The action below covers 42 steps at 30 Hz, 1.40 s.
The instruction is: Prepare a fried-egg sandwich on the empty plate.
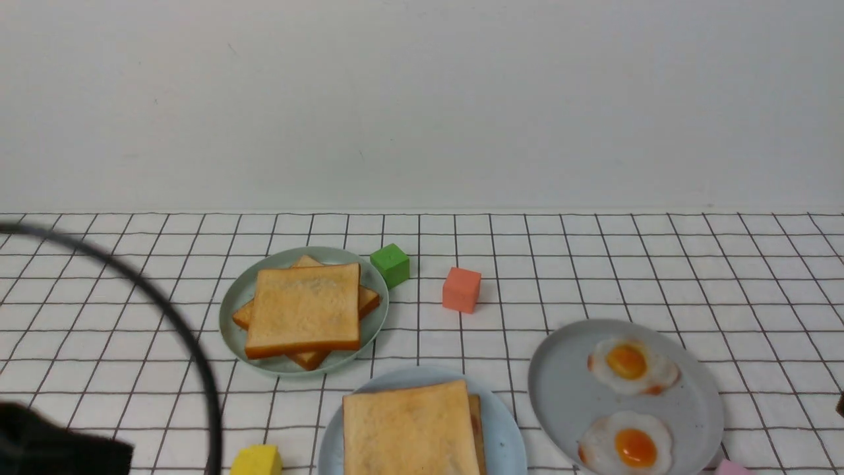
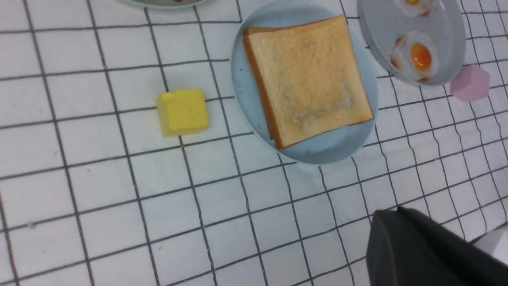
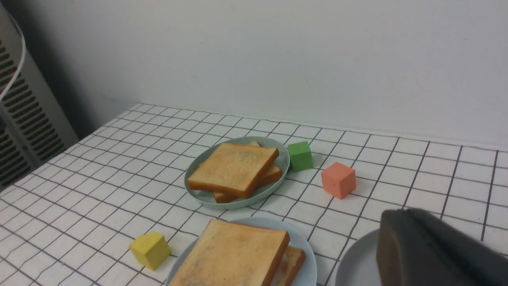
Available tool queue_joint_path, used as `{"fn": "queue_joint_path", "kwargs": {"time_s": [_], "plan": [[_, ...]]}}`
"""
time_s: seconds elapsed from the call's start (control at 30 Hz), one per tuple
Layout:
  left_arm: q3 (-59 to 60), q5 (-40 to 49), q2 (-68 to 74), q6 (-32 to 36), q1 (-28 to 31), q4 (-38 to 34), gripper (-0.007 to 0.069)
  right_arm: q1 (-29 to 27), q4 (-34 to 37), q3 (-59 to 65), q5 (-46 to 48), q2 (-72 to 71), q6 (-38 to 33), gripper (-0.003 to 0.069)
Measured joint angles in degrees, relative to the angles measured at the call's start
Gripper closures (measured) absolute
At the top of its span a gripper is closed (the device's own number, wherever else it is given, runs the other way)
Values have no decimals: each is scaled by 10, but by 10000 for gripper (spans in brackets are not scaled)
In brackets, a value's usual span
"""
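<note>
The fried-egg sandwich (image 1: 410,429) lies on the pale blue plate (image 1: 508,435) at the front centre. Its top toast slice covers a lower slice, and the egg between them is almost hidden. It also shows in the left wrist view (image 2: 309,79) on the plate (image 2: 325,149), and in the right wrist view (image 3: 234,254) on the plate (image 3: 307,254). My left gripper (image 2: 393,210) is shut and empty, above the cloth near the plate. My right gripper (image 3: 401,212) is shut and empty, clear of the grey plate (image 3: 357,262).
A green plate (image 1: 227,310) holds a stack of bare toast (image 1: 303,310). The grey plate (image 1: 560,389) holds two fried eggs (image 1: 630,363). A green cube (image 1: 390,264), an orange cube (image 1: 461,288), a yellow cube (image 1: 257,460) and a pink cube (image 2: 470,83) stand on the checked cloth.
</note>
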Motion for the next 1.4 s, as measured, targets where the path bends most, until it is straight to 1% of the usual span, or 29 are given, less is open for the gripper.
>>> {"fn": "queue_joint_path", "kwargs": {"time_s": [0.03, 0.07, 0.13, 0.2, 0.27, 0.3, 0.4, 0.47, 0.7, 0.8, 0.9, 1.0, 1.07, 1.1, 1.13, 1.23, 1.27, 1.3, 1.4], "plan": [[10, -1, -14, -8, 0, 8, 638, 0, 0, 2, -1, -1, 0, 664], [28, -2, -64, -31, 0, 31, 638, 0, 0, 5, -2, -4, 0, 663], [47, -2, -110, -59, 0, 77, 638, 0, -2, 6, -2, -4, 1, 662], [53, -2, -138, -79, 0, 117, 638, 0, -3, 6, -2, -4, 1, 660], [54, -9, -149, -95, 0, 142, 638, 0, -4, 6, -2, -4, 1, 659], [54, -9, -150, -97, 0, 145, 638, 0, -4, 6, -2, -4, 1, 659], [56, -19, -152, -143, 0, 154, 638, 0, -4, 6, -2, -4, 1, 656], [56, -21, -152, -155, 0, 156, 638, 0, -4, 6, -2, -4, 1, 656], [56, -21, -152, -162, 0, 158, 638, 0, -4, 6, -2, -4, 1, 651], [56, -22, -152, -162, 0, 170, 638, 0, -4, 6, -2, -4, 1, 648], [72, -64, -168, -164, 0, 207, 638, 0, -4, 6, -2, -4, 1, 644], [140, -212, -235, -213, 0, 273, 638, 0, -4, 6, -2, -4, 1, 641], [200, -297, -275, -245, 3, 315, 638, 0, -4, 6, -2, -4, 1, 640], [227, -323, -291, -257, 5, 333, 638, 0, -4, 6, -2, -4, 1, 639], [234, -329, -295, -260, 6, 336, 638, 0, -4, 6, -2, -4, 1, 639], [356, -385, -365, -299, 15, 378, 638, 0, -4, 6, -2, -4, 1, 634], [369, -387, -367, -299, 15, 381, 638, 0, -4, 6, -2, -4, 1, 634], [415, -389, -374, -306, 18, 387, 638, 0, -4, 6, -3, -5, 1, 634], [445, -371, -375, -309, 21, 388, 638, 0, -4, 6, -2, -5, 1, 631]]}}
